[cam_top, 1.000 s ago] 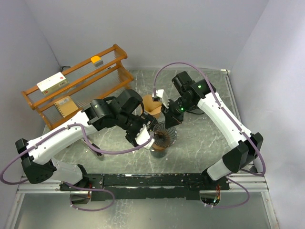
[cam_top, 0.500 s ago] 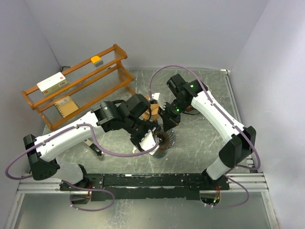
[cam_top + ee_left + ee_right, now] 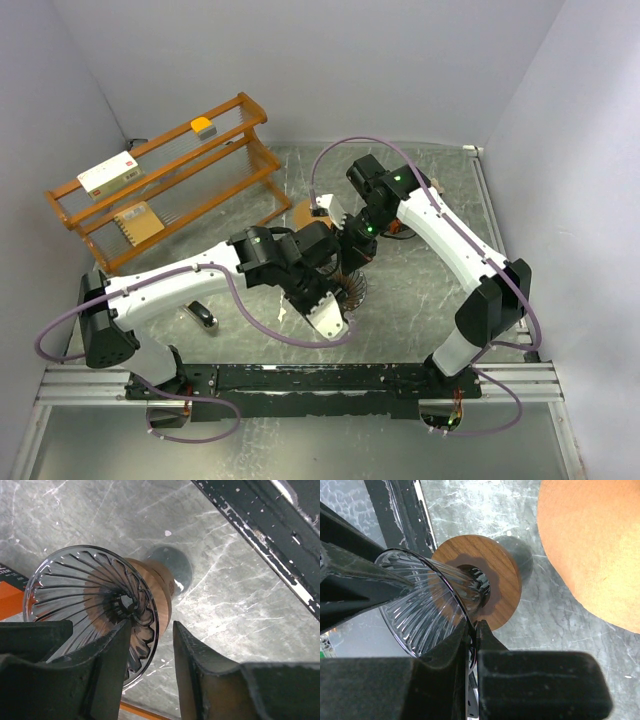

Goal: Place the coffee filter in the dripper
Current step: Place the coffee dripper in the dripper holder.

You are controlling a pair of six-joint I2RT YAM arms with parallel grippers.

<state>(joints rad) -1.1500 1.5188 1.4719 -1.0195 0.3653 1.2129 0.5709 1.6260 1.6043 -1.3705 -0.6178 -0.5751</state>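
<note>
The dripper (image 3: 352, 288), a clear ribbed glass cone on a round wooden base (image 3: 495, 575), stands mid-table between both arms. My right gripper (image 3: 475, 627) is shut on its far rim, reaching down from behind (image 3: 352, 262). My left gripper (image 3: 338, 298) comes in from the near side. Its jaws (image 3: 151, 630) straddle the near rim of the dripper (image 3: 85, 590), one finger inside the cone and one outside. A gap still shows beside the outer finger. The brown coffee filter (image 3: 595, 545) sits just behind the dripper, mostly hidden by the arms in the top view (image 3: 303, 212).
A wooden rack (image 3: 160, 180) holding small boxes stands at the back left. A small metal object (image 3: 200, 315) lies near the left arm's base. The black mounting rail (image 3: 330, 378) runs along the near edge, also seen in the left wrist view (image 3: 270, 535).
The left arm has swung right and in to the dripper, and its jaws have narrowed around the near rim. The right arm has shifted slightly left, still holding the far rim.
</note>
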